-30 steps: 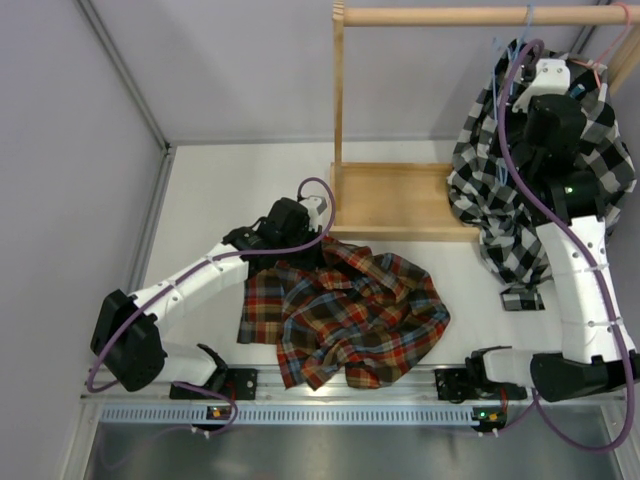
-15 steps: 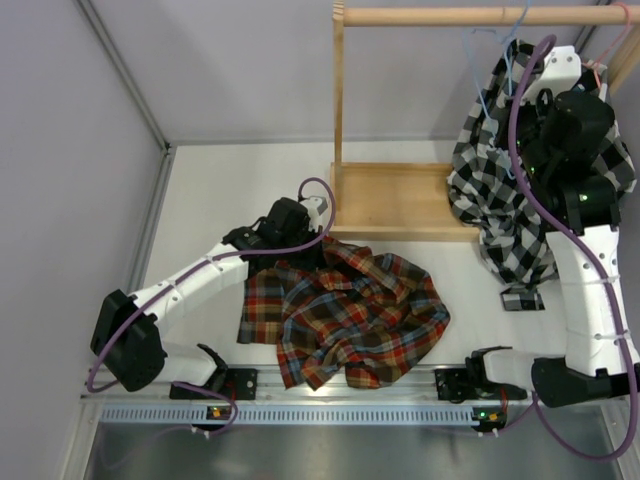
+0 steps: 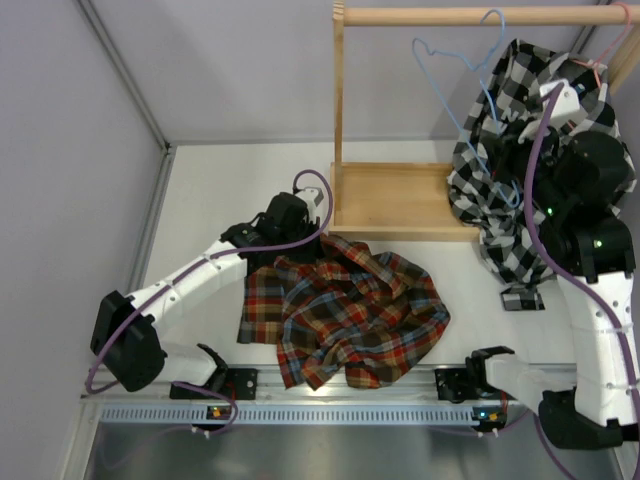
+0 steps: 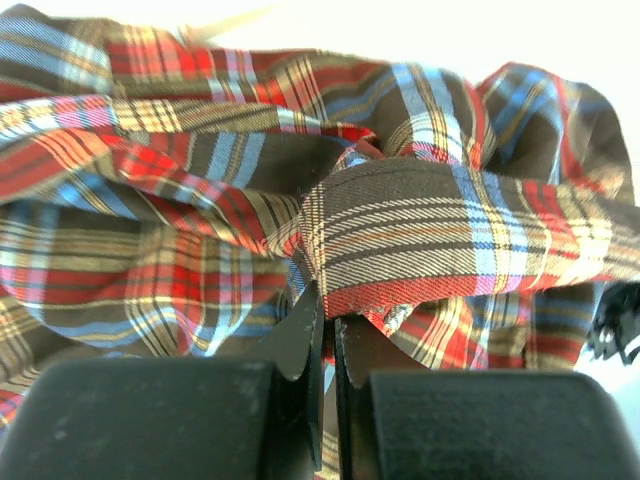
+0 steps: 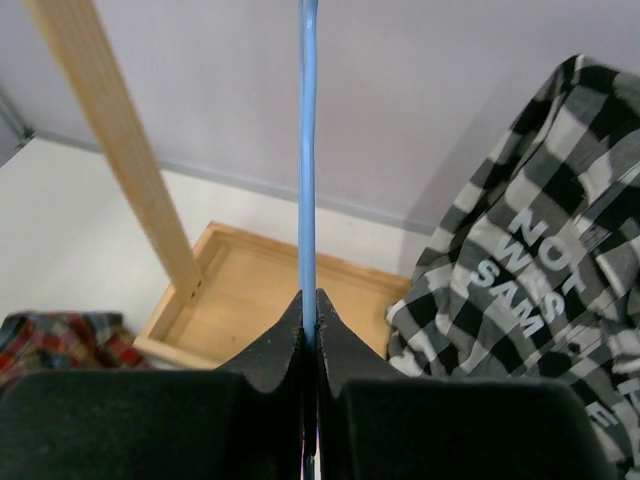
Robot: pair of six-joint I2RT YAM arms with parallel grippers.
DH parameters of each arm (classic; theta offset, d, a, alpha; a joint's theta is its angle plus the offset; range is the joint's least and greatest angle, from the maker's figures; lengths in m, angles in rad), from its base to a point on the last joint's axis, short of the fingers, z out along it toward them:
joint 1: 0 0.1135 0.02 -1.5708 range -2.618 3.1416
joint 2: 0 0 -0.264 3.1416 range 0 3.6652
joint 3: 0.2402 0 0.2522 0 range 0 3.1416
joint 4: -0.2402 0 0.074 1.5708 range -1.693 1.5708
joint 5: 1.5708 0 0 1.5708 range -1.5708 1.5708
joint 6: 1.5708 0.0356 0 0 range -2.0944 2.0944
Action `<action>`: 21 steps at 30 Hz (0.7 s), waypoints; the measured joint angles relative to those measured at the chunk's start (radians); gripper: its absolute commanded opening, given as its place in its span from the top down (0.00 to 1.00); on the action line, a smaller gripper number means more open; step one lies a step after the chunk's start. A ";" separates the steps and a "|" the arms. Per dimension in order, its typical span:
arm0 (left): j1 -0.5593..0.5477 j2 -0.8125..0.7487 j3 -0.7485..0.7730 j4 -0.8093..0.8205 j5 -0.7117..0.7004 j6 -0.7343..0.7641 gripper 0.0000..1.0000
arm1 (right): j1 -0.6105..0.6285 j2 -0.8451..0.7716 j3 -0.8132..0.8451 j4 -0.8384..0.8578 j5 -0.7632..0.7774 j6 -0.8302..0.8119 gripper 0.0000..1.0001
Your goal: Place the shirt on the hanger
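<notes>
The plaid shirt (image 3: 345, 315) lies crumpled on the table near the front. My left gripper (image 3: 298, 243) is at its back left edge, shut on a fold of the fabric (image 4: 400, 225); the jaws (image 4: 330, 312) pinch the cloth hem. My right gripper (image 3: 507, 142) is raised by the rack and shut on the light-blue wire hanger (image 3: 462, 62). The wire (image 5: 308, 150) runs straight up from between the closed jaws (image 5: 309, 305). The hanger's hook (image 3: 494, 20) is up by the wooden rail.
A wooden rack stands at the back: top rail (image 3: 440, 15), post (image 3: 338, 100) and tray base (image 3: 400, 200). A black-and-white checked shirt (image 3: 500, 235) with grey lettering (image 5: 525, 270) hangs at its right end. A pink-red hanger (image 3: 598, 68) shows behind my right arm.
My right arm has turned and risen, and the blue hanger has tilted out to the left, away from the checked shirt. My left gripper has stayed on the plaid shirt.
</notes>
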 measured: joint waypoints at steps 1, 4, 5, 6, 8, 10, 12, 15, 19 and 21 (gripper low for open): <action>0.002 0.000 0.011 0.000 -0.014 -0.004 1.00 | 0.000 -0.043 -0.042 0.000 -0.024 0.000 1.00; 0.018 0.006 0.060 0.000 -0.027 -0.013 1.00 | 0.000 -0.144 -0.141 -0.009 -0.080 0.003 1.00; 0.026 0.014 0.082 0.002 -0.030 -0.014 1.00 | 0.002 -0.176 -0.179 -0.016 -0.099 0.007 1.00; 0.033 0.022 0.100 0.002 -0.033 -0.015 1.00 | 0.006 -0.207 -0.218 -0.020 -0.119 0.009 1.00; 0.053 0.048 0.140 0.005 -0.035 -0.017 1.00 | 0.023 -0.262 -0.286 -0.041 -0.148 0.010 1.00; 0.077 0.077 0.178 0.007 -0.032 -0.018 1.00 | 0.063 -0.314 -0.356 -0.071 -0.172 0.010 1.00; 0.100 0.105 0.209 0.008 -0.028 -0.018 1.00 | 0.119 -0.357 -0.412 -0.122 -0.184 0.010 1.00; 0.126 0.145 0.248 0.007 -0.029 -0.011 1.00 | 0.221 -0.418 -0.465 -0.198 -0.184 0.010 1.00; 0.156 0.187 0.275 0.004 -0.023 0.002 1.00 | 0.342 -0.491 -0.484 -0.289 -0.196 0.006 1.00; 0.164 0.212 0.286 0.004 -0.012 0.009 1.00 | 0.368 -0.525 -0.486 -0.312 -0.202 0.006 1.00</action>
